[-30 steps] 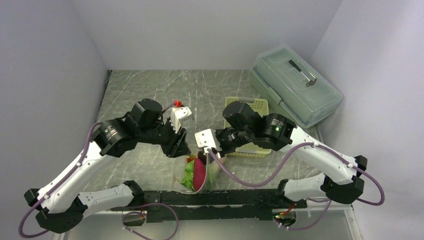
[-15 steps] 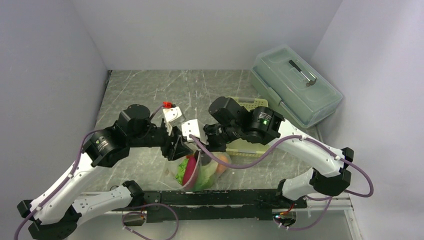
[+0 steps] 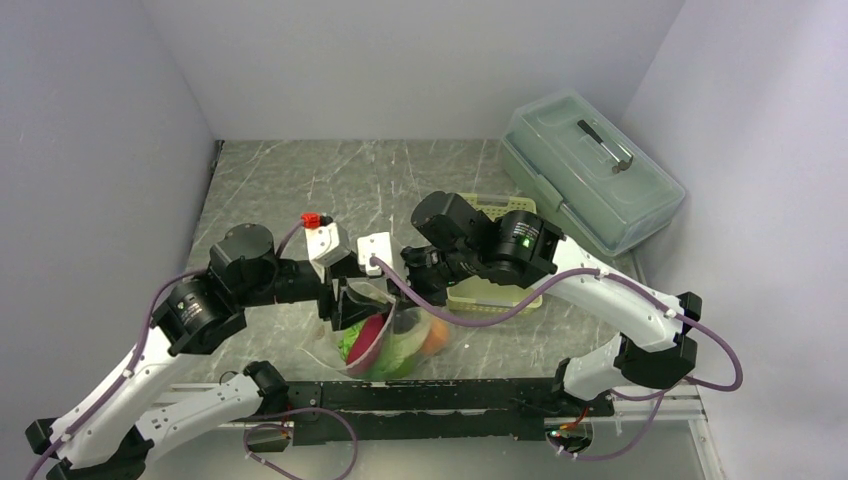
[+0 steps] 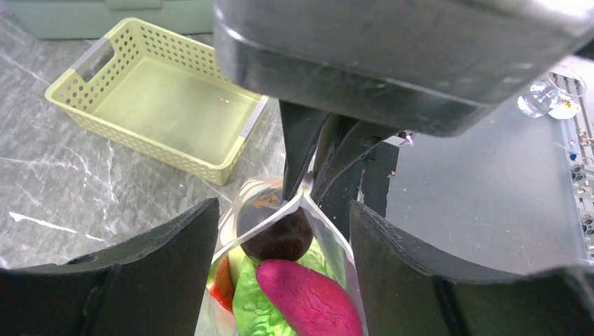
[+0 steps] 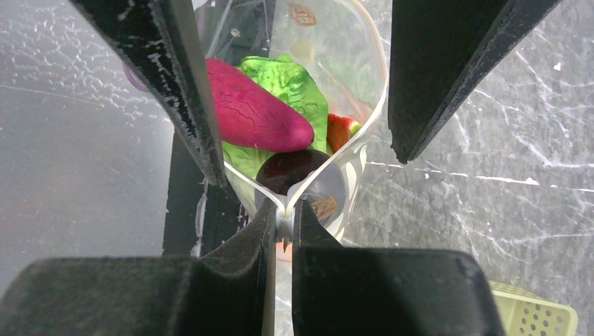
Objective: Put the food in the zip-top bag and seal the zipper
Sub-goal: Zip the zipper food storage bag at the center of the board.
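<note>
The zip-top bag (image 3: 385,335) hangs near the table's front edge with its mouth spread open. Inside lies the food: a dark maroon ball (image 4: 277,234), a magenta long piece (image 4: 308,297), green lettuce (image 4: 245,308) and a red-orange piece (image 4: 223,283). My right gripper (image 5: 284,218) is shut on one end of the zipper (image 4: 329,231), pinching both strips together. My left gripper (image 4: 284,210) stands open, one finger on each side of the bag's mouth, touching neither strip. In the top view my left gripper (image 3: 347,300) and right gripper (image 3: 400,280) meet above the bag.
A pale green slotted basket (image 3: 492,298) sits just behind the right arm and shows nothing inside in the left wrist view, where the basket (image 4: 161,105) is seen whole. A large translucent lidded box (image 3: 590,170) stands at the back right. The rail (image 3: 450,395) runs along the near edge.
Both arms have risen a little, carrying the bag with them. My left gripper's jaws have spread wider around the bag's mouth. The right gripper has stayed shut on the zipper.
</note>
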Available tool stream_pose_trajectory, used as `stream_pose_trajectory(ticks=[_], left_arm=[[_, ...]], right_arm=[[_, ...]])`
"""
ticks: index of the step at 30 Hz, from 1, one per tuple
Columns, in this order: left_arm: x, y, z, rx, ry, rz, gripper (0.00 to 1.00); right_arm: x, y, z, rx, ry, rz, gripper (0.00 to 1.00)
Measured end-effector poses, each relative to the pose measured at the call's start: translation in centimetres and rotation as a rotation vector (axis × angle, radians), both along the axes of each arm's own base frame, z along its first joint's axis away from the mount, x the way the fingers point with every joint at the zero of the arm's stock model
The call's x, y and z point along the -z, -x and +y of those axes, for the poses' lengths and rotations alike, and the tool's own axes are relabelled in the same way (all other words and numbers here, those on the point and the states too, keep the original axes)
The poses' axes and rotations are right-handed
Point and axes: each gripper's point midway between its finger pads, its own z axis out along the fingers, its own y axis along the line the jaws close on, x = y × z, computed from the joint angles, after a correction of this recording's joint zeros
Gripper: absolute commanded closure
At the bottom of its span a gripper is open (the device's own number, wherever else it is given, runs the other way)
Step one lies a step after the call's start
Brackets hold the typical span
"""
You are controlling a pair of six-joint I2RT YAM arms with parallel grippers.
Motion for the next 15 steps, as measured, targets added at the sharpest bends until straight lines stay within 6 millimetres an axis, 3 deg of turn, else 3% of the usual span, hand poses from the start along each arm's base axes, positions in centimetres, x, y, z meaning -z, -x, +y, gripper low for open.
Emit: stream_pose_trajectory(ticks=[15], left_arm=[[1.0, 0.5, -1.4, 0.086, 0.022, 0.018, 0.25]], right_arm=[[-0.3, 0.3, 0.4, 0.041, -0.013, 0.041, 1.0]])
